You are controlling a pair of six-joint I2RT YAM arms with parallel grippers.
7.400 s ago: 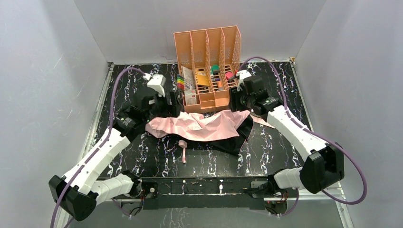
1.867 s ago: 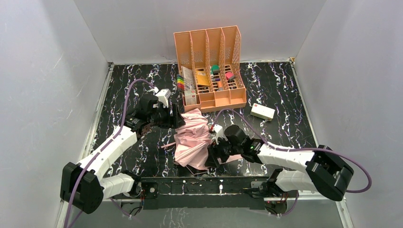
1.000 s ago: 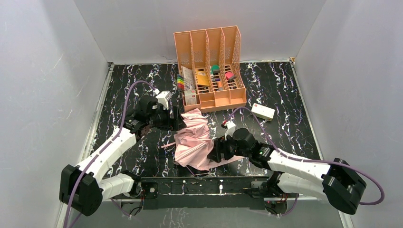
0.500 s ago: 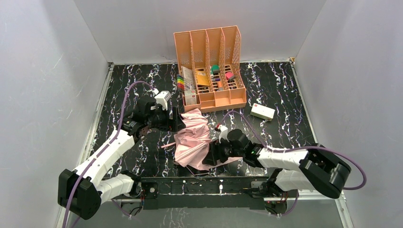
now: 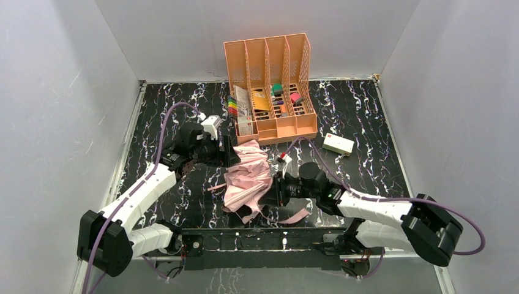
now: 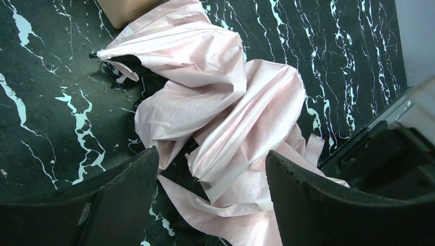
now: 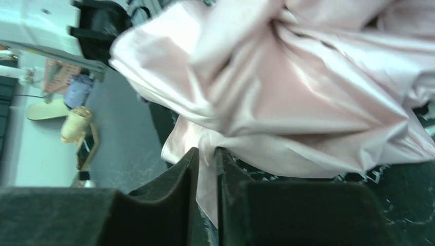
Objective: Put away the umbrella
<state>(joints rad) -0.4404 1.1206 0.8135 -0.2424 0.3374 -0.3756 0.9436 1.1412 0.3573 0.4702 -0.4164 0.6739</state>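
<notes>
The umbrella [image 5: 248,177] lies crumpled on the black marbled table between both arms, pale pink side up, with black fabric showing at its near end. Its pink strap [image 5: 292,217] trails out to the right near the front edge. My left gripper [image 5: 225,157] hovers open over the umbrella's far end; in the left wrist view the pink folds [image 6: 220,102] lie between the wide-apart fingers of the left gripper [image 6: 211,156]. My right gripper [image 5: 276,191] is at the umbrella's right side. In the right wrist view the right gripper [image 7: 205,154] is shut on a fold of the pink umbrella [image 7: 287,87].
The orange desk organiser [image 5: 297,49] stands at the back centre, holding small coloured items, just beyond the umbrella's far end. A small white box [image 5: 338,144] lies to the right of it. Grey walls enclose the table on three sides.
My right gripper has gone from open to shut, pinching the pink fabric. The umbrella's near edge has bunched inward and the strap now shows on the table. The left arm has moved down.
</notes>
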